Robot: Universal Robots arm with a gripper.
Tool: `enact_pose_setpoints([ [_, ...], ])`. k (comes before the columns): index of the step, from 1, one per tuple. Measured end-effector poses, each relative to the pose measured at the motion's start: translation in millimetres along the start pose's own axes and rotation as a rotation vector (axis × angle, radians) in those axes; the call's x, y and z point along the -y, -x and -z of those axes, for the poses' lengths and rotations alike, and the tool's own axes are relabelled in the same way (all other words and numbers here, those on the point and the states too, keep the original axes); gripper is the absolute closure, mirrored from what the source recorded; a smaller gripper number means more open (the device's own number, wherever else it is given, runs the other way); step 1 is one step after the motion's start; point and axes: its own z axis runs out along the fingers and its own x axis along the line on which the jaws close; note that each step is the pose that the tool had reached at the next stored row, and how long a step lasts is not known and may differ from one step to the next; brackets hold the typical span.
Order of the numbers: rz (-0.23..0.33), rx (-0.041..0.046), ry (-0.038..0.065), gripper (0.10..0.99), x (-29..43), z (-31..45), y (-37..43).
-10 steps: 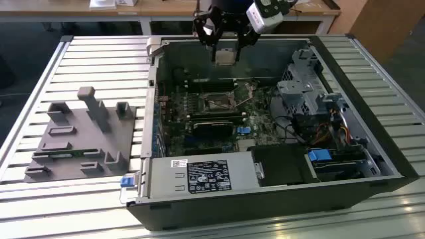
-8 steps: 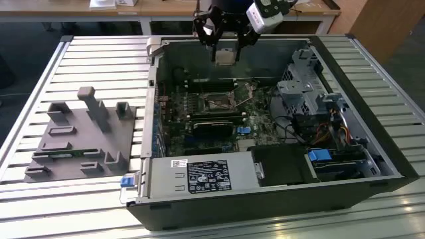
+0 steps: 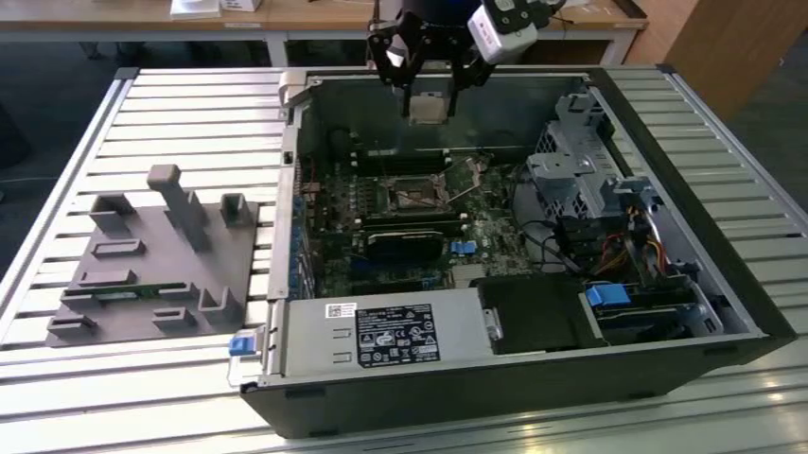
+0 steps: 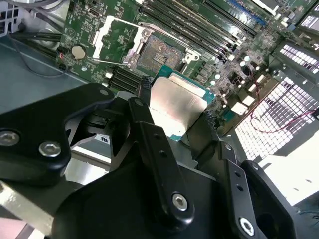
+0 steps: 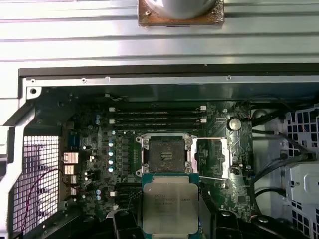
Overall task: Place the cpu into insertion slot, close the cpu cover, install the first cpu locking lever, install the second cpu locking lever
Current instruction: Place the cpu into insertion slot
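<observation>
Jaws around cpu (image 4: 177, 107), above open insertion slot (image 5: 165, 155)

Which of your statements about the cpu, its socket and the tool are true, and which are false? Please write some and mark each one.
1. The tool holds the cpu between its fingers. True.
2. The cpu sits in the insertion slot. False: the slot is empty, and the cpu is held in the air, apart from it.
3. The cpu cover is closed over the slot. False: it is swung open and lies beside the slot.
4. A grey fixture stands on the table outside the computer case, at the exterior view's left. True.
</observation>
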Motion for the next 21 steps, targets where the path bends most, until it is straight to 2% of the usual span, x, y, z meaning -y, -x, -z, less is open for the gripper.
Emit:
enact_pose_setpoints([
  [15,-0.143,0.0128,0.002,0.545,-0.2,-0.5,-0.6],
  [21,-0.165,0.0148,0.003,0.545,-0.1,-0.7,-0.7],
])
